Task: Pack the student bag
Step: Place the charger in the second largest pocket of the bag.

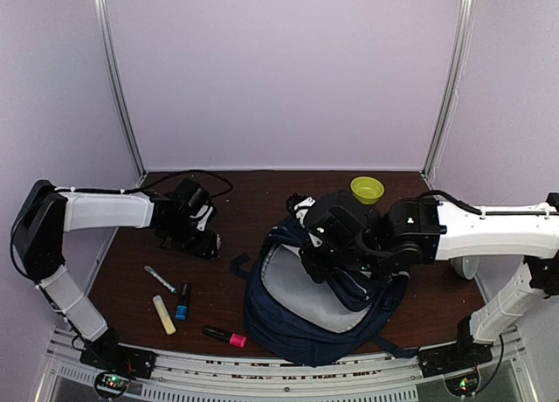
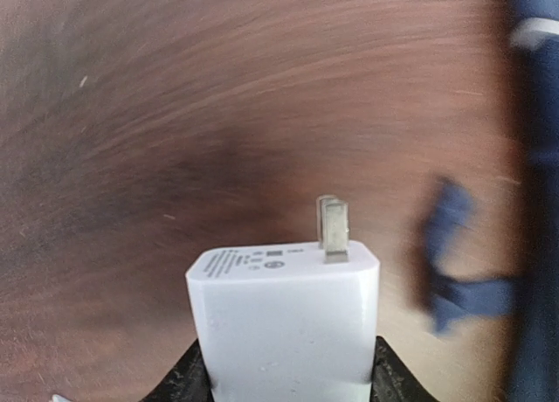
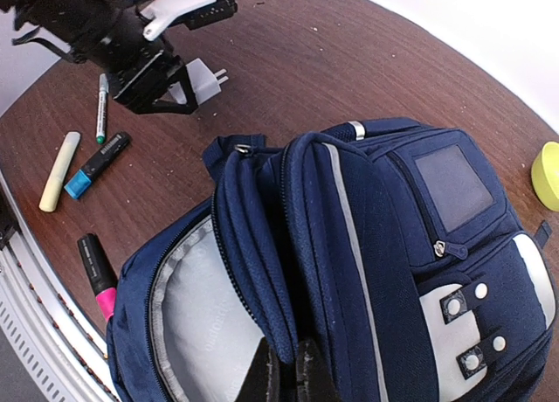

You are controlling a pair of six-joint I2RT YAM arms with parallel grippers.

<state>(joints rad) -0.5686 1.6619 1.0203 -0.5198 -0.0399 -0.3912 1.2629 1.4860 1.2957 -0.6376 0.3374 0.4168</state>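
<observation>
And right up close, a white charger (image 2: 284, 323) sat clamped between the two black fingers of the left gripper (image 2: 284, 380). Its metal prongs pointed straight out ahead, away from the hand, and it hung over bare brown table (image 2: 175, 114). That view was blurred. Off to this gripper's right a blue strap loop (image 2: 450, 262) lay on the wood, with the edge of the backpack (image 3: 376, 245) just past it.

Over to the right gripper (image 3: 284, 371): its fingers were pinched shut on the navy fabric at the rim of the backpack's front section, holding it up. Just to one side of that grip the main pocket gaped open, showing its light grey lining (image 3: 205, 323). On the other side ran the front panel, with its white stripe and white patches. The backpack lay on the table directly under this hand, well apart from the left gripper.

Between the left gripper and the arm bases a few things lay loose on the table:
- a white pen (image 3: 102, 109)
- a yellow highlighter (image 3: 59, 170)
- a blue highlighter (image 3: 96, 164) beside it
- a pink highlighter (image 3: 98, 275), close to the backpack's open end

Beyond the right gripper, past the backpack, sat a small yellow-green cup (image 1: 367, 190).
</observation>
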